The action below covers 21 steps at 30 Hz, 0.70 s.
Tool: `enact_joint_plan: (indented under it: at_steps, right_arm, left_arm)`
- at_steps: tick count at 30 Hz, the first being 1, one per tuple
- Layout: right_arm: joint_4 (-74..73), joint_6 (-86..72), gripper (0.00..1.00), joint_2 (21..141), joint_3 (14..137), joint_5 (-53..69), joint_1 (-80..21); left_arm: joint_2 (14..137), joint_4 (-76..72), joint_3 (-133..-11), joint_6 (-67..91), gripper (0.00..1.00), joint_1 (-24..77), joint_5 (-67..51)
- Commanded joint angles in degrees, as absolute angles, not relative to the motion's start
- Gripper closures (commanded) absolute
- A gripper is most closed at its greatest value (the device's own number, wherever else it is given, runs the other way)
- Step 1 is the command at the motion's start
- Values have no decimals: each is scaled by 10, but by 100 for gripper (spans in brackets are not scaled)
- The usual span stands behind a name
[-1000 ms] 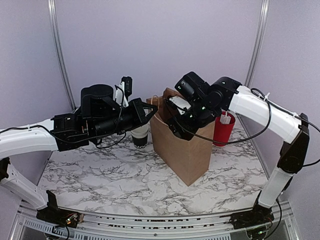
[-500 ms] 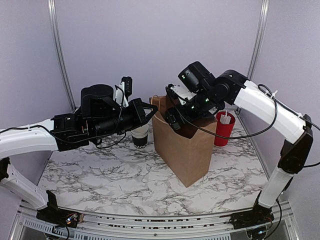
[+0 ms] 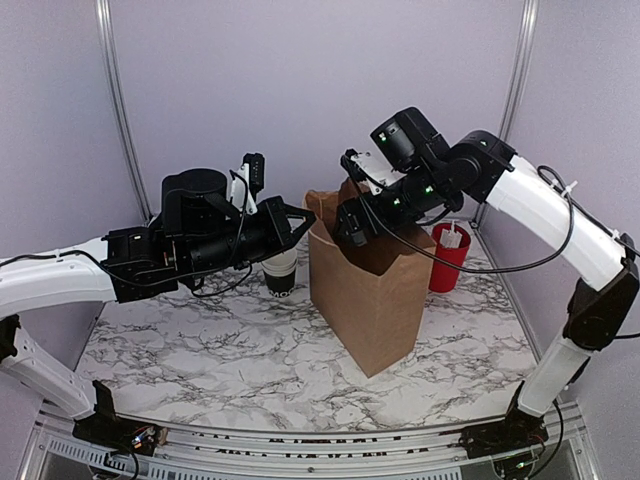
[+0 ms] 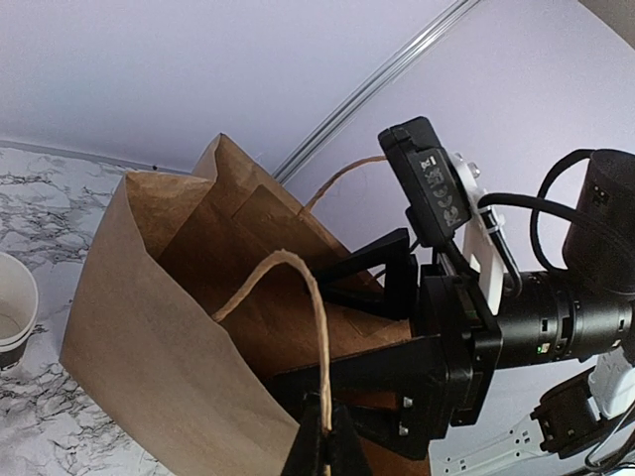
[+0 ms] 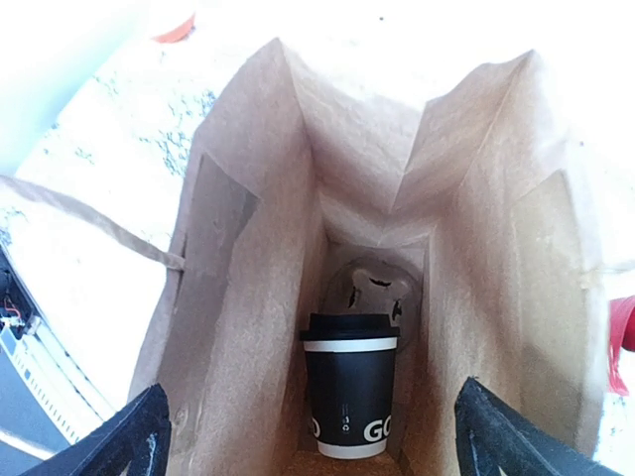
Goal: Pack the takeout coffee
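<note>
Marbled worktop [image 3: 200, 370] under lilac walls [image 3: 300, 80] carries a brown paper bag [image 3: 370, 300], which stands upright. Its mouth gapes because the left claw [image 4: 322, 448] is pressed together on one twine handle [image 4: 298, 288], pulling that side taut so the opening cannot fold in. Down at the bottom of the bag the takeout coffee [image 5: 349, 387] stands upright with its lid on. Above the mouth hangs the right claw [image 3: 352, 222], spread wide and empty, so the packing itself looks done; letting go of the handle seems to be what remains.
</note>
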State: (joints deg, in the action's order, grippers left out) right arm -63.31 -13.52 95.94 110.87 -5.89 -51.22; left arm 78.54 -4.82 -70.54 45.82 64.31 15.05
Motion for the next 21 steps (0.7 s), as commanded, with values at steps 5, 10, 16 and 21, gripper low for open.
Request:
enact_joint_plan:
  at_steps: [5,10,16,21]
  right_arm:
    - [-598,-146,4,919,1136,-67,-518]
    - [-577,-143,3,903,1138,-64,-518]
    - [-543,-139,3,881,1129,-70,-518]
    - [-515,-137,2,856,1121,-93,-518]
  left_arm:
    - [789,-50,-729,452,98,644,146]
    - [791,-53,-730,451,95,644,145]
    - [796,-54,-734,447,86,644,138]
    - [795,-54,-734,446,82,645,139]
